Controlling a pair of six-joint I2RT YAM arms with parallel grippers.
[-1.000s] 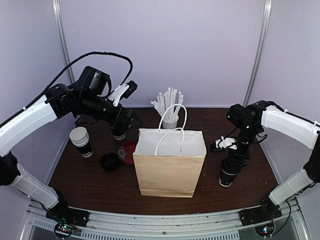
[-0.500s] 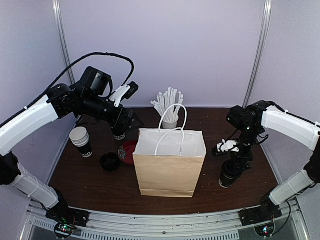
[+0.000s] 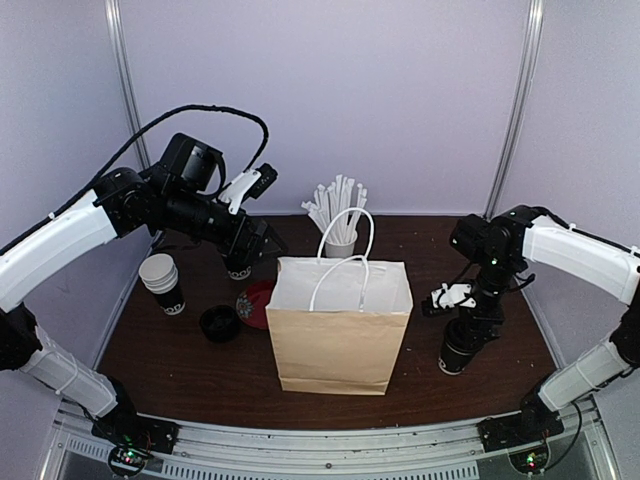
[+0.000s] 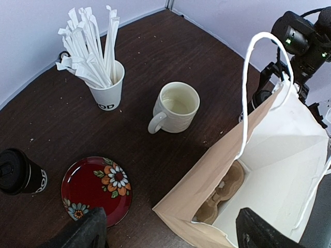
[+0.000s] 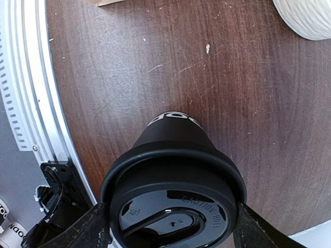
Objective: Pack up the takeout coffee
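1. A dark brown wooden table [image 3: 180, 375], scratched and dotted with pale specks, is carrying everything. Pale lilac walls [image 3: 330, 90] are closing it in, and a ribbed metal rail [image 3: 300, 452] is running along its near edge.
2. A brown paper bag [image 3: 337, 340] is standing upright and open at mid-table with its white handles up. A cardboard carrier [image 4: 222, 194] is lying on its floor.
3. One coffee [image 5: 173, 155] is standing on the table to the right of the bag, apart from it.
4. The right gripper [image 5: 170, 227] is straddling that coffee's black lid, one finger on each side. I cannot tell whether the fingers are pressing on it.
5. A second coffee [image 4: 18, 173] is standing left of the bag toward the back, beside a red flowered plate [image 4: 95, 188].
6. The left gripper [image 4: 170, 232] is hanging above the table at the bag's left rear, spread wide and holding nothing.
7. A cream mug [image 4: 176, 106] and a cup of straws [image 4: 106, 90] are standing behind the bag.
8. Farther left of the bag, a white-topped cup [image 3: 163, 285] and a loose black lid [image 3: 218, 322] are sitting on the table.
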